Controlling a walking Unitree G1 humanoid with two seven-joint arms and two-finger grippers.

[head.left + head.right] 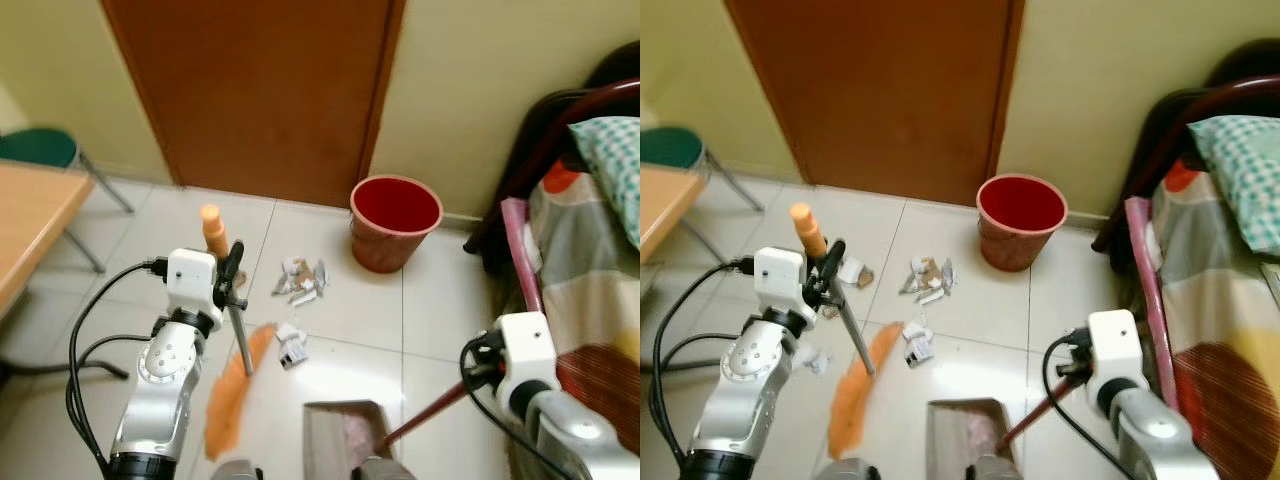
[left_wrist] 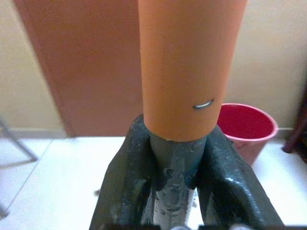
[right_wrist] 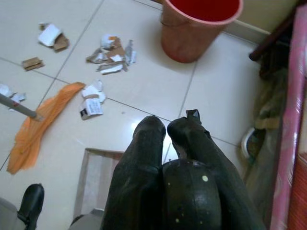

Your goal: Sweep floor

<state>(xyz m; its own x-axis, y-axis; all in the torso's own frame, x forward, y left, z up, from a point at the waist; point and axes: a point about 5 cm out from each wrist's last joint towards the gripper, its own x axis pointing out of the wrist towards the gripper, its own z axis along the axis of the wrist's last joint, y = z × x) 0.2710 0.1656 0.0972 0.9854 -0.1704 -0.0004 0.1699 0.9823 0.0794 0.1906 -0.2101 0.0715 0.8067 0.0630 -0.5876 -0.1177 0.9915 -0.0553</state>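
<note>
My left gripper (image 2: 175, 160) is shut on the broom's grey shaft, just below its orange grip (image 1: 212, 228). The shaft slants down to the orange bristles (image 1: 235, 390), which lie on the white tiles. Torn paper and cardboard scraps are strewn on the floor: one cluster (image 1: 303, 280) toward the bin, another piece (image 1: 291, 347) beside the bristles, and more (image 1: 852, 270) left of the broom. My right gripper (image 3: 165, 130) is shut on the dark red handle (image 1: 430, 410) of a grey dustpan (image 1: 340, 435), which rests on the floor close in front of me.
A red bin (image 1: 395, 222) stands by the wall next to a brown door (image 1: 260, 90). A bed with a patterned cover (image 1: 590, 260) runs along the right. A wooden table (image 1: 30, 215) and a green chair (image 1: 40, 148) stand at the left.
</note>
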